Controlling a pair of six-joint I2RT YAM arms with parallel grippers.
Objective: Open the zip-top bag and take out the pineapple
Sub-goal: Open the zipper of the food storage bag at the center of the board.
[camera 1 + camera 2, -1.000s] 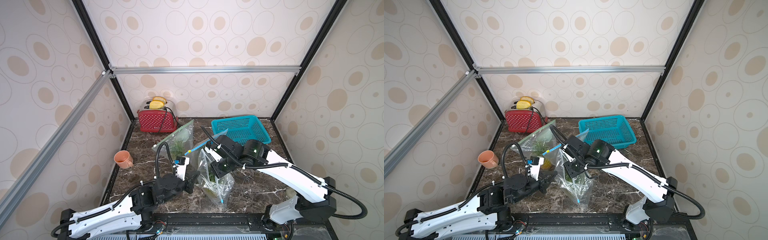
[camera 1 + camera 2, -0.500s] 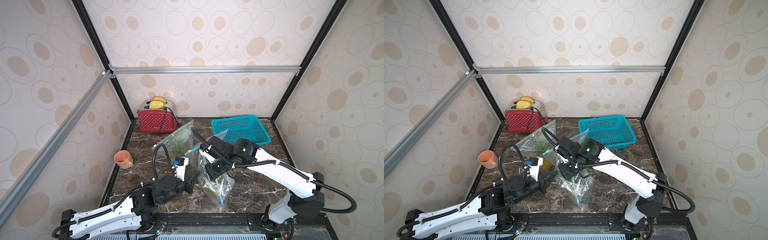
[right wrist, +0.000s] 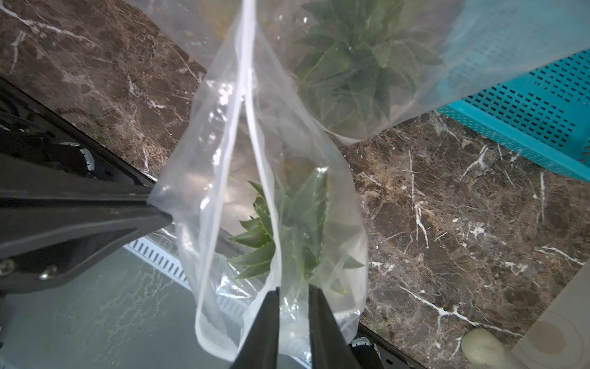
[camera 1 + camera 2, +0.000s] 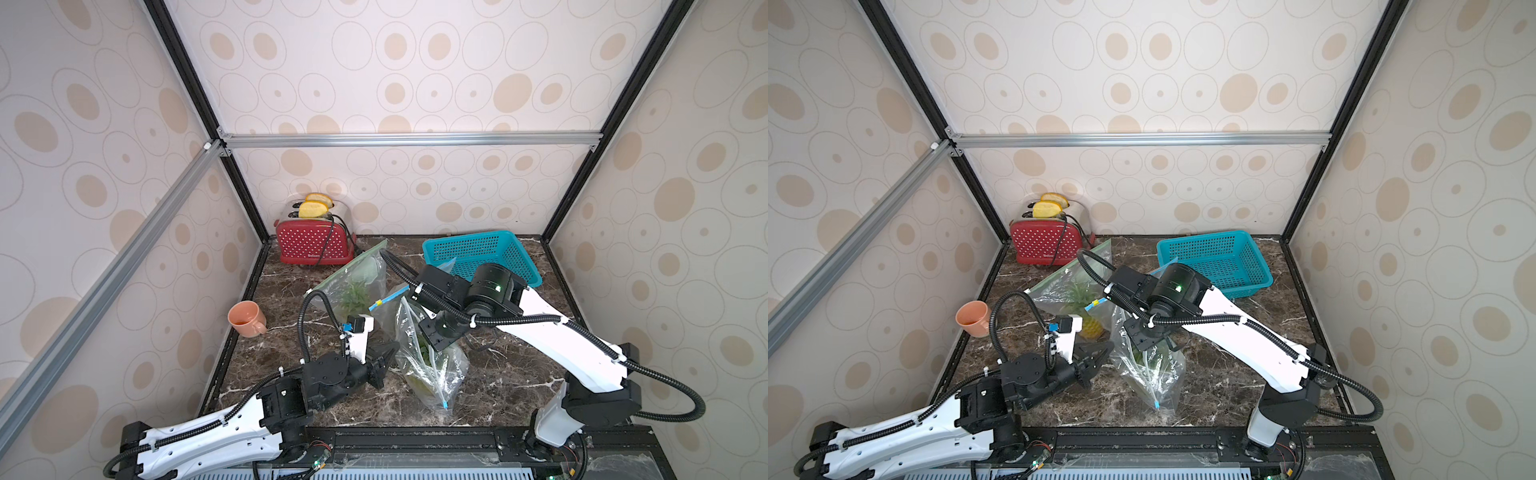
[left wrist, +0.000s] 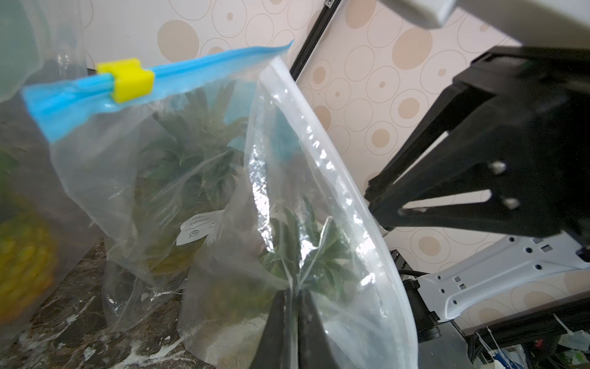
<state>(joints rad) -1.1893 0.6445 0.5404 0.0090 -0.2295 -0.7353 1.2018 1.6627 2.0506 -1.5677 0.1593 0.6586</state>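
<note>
L pincer [image 5: 293, 295] is clamped on the zip-top bag [image 5: 319, 223] wall. R pincer [image 3: 293, 289] is seen narrowly parted, w/ bag film in the gap. Bag is stood upright on the tabletop [image 4: 498, 374], mouth spread. Pineapple [image 3: 287, 230] is seen inside, crown toward the mouth.

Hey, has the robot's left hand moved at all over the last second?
No. The left hand sits at the same spot relative to the orange ceramic mug, still pinching the nearest clear plastic zip-top bag.
</note>
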